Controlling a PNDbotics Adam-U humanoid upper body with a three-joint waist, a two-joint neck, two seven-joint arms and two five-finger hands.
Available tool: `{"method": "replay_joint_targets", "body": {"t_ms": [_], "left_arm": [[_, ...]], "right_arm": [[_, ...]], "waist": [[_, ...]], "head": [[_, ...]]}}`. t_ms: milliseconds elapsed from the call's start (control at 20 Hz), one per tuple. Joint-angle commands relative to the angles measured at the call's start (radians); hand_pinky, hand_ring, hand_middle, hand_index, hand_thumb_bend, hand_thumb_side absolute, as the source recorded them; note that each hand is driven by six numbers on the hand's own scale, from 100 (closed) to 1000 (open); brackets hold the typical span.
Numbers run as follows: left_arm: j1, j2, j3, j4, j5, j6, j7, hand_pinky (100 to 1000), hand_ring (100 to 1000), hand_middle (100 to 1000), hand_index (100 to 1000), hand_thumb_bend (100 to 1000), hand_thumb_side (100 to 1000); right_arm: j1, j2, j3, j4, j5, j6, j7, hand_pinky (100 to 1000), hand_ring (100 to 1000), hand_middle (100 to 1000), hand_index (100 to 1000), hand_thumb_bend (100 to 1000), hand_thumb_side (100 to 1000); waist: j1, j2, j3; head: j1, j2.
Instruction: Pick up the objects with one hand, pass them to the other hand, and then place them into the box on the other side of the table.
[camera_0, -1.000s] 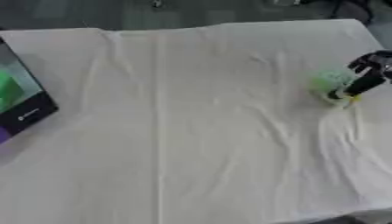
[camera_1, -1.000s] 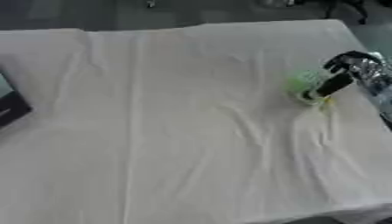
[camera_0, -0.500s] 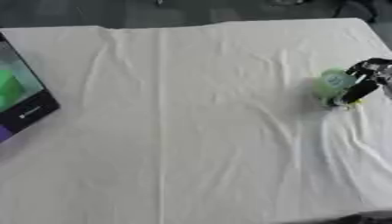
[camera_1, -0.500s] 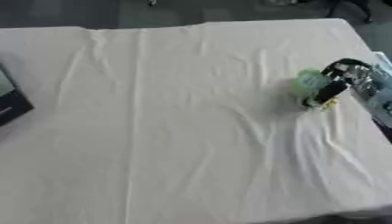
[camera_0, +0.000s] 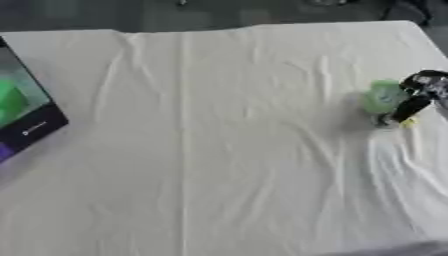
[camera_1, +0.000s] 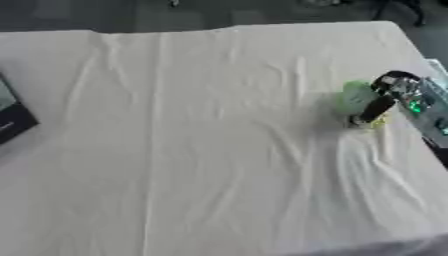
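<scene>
Black right hand at table's right edge, fingers curled against pale green object; grasp unclear.

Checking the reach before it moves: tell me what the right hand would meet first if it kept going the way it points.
The right hand points down-left at the pale green object, already beside it; contact is unclear.

A table draped in a creased white cloth is seen spreading well to the left of, and below, the right hand. Folds are gathered in the cloth just beneath that hand. Dark floor is glimpsed beyond the far edge.
</scene>
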Motion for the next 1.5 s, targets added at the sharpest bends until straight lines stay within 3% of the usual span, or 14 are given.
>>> {"method": "replay_joint_targets", "body": {"t_ms": [50, 550, 1000, 1500], "left_arm": [[-0.01, 0.02, 0.008, -0.009, -0.005, -0.001, 0.005, 920, 685, 689, 724, 329, 473], [-0.005, 0.027, 0.013, -0.014, 0.004, -0.001, 0.011, 921, 684, 688, 724, 317, 473], [-0.01, 0.028, 0.014, -0.024, 0.013, -0.001, 0.012, 921, 681, 684, 721, 316, 472], [-0.036, 0.033, -0.001, -0.083, 0.056, -0.021, -0.015, 921, 669, 674, 717, 316, 486]], "right_arm": [[0.005, -0.025, -0.033, -0.054, -0.071, 0.006, -0.09, 867, 610, 474, 547, 389, 100], [0.077, -0.013, -0.104, -0.267, -0.226, 0.026, -0.403, 632, 542, 449, 494, 374, 100], [0.108, 0.048, -0.103, -0.497, -0.269, 0.007, -0.6, 478, 521, 457, 494, 377, 100], [0.039, 0.123, -0.004, -0.539, -0.269, -0.142, -0.728, 428, 512, 463, 498, 380, 100]], "waist": [[0.008, -0.006, -0.003], [0.008, -0.011, -0.014], [0.009, -0.017, -0.015], [0.013, -0.03, -0.012]], "head": [[0.006, -0.012], [0.026, -0.008], [0.045, -0.008], [0.061, 0.002]]}}
